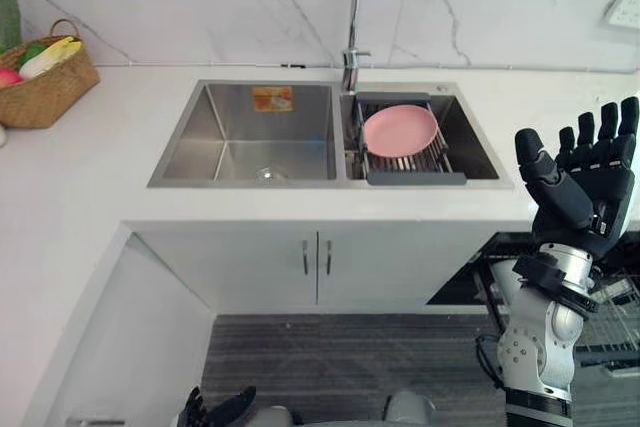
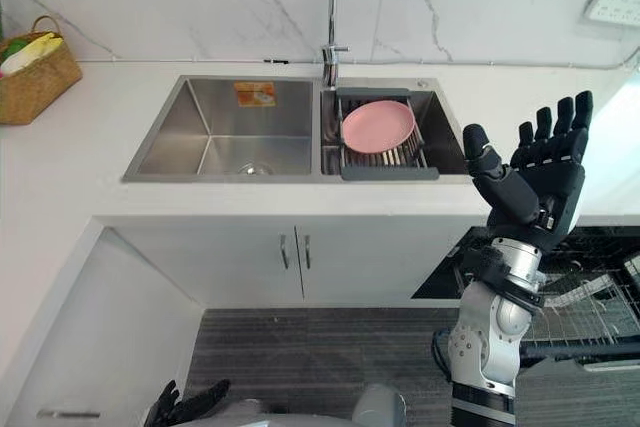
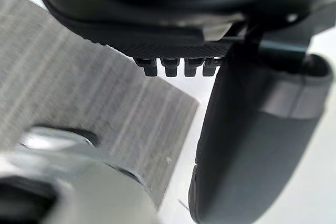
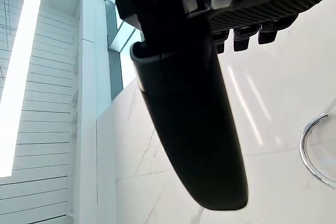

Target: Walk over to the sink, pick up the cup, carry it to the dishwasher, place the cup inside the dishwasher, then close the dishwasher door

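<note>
A steel double sink [image 1: 190, 127] is set in the white counter ahead. Its right basin holds a grey drain rack [image 1: 415, 177] with a pink plate [image 1: 400, 130] lying on it; the left basin is bare. My right hand [image 1: 585, 182] is raised to the right of the sink, in front of the counter edge, open with straight fingers pointing up and nothing in it. Down low near the floor hangs my left hand [image 1: 215, 412], fingers relaxed and holding nothing. The open dishwasher with its wire rack [image 2: 590, 297] is at the lower right, under the counter.
A tall curved faucet [image 1: 352, 17] rises behind the sink's divider. A wicker basket [image 1: 45, 77] of fruit stands on the counter at far left. White cabinet doors [image 1: 315, 257] sit below the sink, above grey floor. A wall socket [image 1: 625, 9] is at upper right.
</note>
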Robot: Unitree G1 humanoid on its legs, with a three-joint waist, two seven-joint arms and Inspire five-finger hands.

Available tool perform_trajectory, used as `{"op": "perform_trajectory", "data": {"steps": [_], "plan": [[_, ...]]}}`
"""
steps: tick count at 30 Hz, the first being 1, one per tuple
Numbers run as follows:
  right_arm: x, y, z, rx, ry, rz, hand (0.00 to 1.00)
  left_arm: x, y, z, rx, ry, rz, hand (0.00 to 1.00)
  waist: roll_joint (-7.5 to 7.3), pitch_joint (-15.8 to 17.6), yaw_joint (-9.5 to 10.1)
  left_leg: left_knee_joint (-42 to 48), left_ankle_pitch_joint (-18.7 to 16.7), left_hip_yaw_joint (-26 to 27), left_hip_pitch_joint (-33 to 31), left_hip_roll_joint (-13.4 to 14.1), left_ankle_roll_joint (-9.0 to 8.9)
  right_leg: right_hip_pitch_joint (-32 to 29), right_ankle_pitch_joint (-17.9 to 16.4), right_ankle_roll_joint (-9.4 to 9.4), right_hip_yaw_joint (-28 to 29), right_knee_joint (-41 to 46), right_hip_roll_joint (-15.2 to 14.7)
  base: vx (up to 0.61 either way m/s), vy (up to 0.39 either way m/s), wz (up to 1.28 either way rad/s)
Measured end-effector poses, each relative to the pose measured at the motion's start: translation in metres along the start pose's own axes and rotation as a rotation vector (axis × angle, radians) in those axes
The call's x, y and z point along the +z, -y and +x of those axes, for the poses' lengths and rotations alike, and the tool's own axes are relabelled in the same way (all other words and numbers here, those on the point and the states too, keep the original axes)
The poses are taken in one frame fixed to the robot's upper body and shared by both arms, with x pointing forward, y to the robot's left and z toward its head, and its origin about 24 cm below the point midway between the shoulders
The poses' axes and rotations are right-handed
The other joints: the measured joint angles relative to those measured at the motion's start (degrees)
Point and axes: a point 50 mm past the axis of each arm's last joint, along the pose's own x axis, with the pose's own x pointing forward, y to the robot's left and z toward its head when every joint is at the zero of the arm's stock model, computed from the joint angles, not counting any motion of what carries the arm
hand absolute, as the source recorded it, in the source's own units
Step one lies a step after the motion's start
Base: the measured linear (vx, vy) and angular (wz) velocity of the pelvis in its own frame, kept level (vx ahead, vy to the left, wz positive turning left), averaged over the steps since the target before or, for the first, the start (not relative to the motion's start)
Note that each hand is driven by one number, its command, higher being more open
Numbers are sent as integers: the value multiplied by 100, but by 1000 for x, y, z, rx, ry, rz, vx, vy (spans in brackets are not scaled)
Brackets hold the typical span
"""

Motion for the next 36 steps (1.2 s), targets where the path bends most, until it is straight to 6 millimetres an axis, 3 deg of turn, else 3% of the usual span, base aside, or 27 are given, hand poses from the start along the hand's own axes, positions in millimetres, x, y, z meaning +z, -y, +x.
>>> {"op": "perform_trajectory", "data": {"steps": [2,3,4,6,9,10,14,17,19,20,22,23,24,30,36], "plan": [[0,1,1,4,-1,0,100,4,2,2,-12,11,15,100,11,52,-9,97,-53,-40,190,153,-96,-29,171,-22,-33,-1014,176,311,-200,14],[1,0,2,7,2,6,100,7,-2,2,-6,23,23,100,-57,18,-18,307,-238,-54,269,203,-359,54,1030,-117,173,-1986,230,332,-237,19],[2,0,3,15,8,4,100,6,-3,1,-5,23,24,100,-62,11,-40,538,-524,-91,346,255,-527,117,1691,178,454,-2266,270,276,-216,7],[-3,1,4,18,-14,-1,100,4,7,0,-28,21,22,100,211,-25,15,709,-702,-91,297,670,-532,229,1686,95,548,-2324,715,244,-206,-25],[0,1,-2,-7,-1,20,100,12,14,3,-51,48,10,100,269,14,-46,563,-816,-127,342,974,-723,226,1651,144,1014,-2332,1060,113,-85,3],[7,-1,-4,-10,26,35,100,17,20,4,-61,64,3,100,256,23,-31,499,-891,-203,340,1019,-895,240,1548,266,1172,-2346,1111,7,-6,24],[27,-15,-6,50,99,74,100,20,32,5,-62,64,-19,100,287,-8,14,480,-908,-459,348,1052,-869,422,1484,264,1093,-2467,1106,-44,-29,31],[27,-19,-5,80,88,80,100,5,24,0,-28,21,-15,100,336,-331,-20,97,-641,-626,438,1190,-970,470,1272,241,951,-2465,1197,49,-102,45],[27,-16,-4,79,80,63,100,8,22,2,-2,37,-21,100,275,-390,-43,977,-532,-763,-137,1208,-644,663,1179,197,626,-2683,1149,102,-146,85],[24,-14,-3,80,57,49,100,11,19,3,5,57,2,100,237,-385,-31,1541,-409,-702,-514,1202,-449,867,1244,86,433,-2913,1077,57,-143,94],[19,-9,-1,73,23,24,100,16,20,3,7,93,48,100,210,-366,20,1149,-444,-524,-744,885,-532,1064,1261,65,173,-3131,892,25,-63,90],[13,-3,0,57,-9,6,100,18,21,2,3,118,98,100,242,-357,28,575,-264,-449,-821,597,-506,1167,1285,104,27,-3242,821,9,-5,35],[3,-1,-3,48,-66,-4,100,13,18,0,1,118,146,100,242,-349,177,324,138,-612,-699,456,-589,1234,1302,127,100,-3315,858,31,-17,19],[0,-3,-2,67,-81,-162,100,6,11,-2,2,76,191,100,197,-356,180,-755,638,-660,-379,230,-586,1292,1521,215,133,-3729,794,81,-5,6],[2,0,15,235,-125,-497,100,10,5,1,-1,82,221,100,72,-366,53,-937,633,-404,-182,188,-573,1379,1685,272,399,-4041,819,61,27,-20]]}}
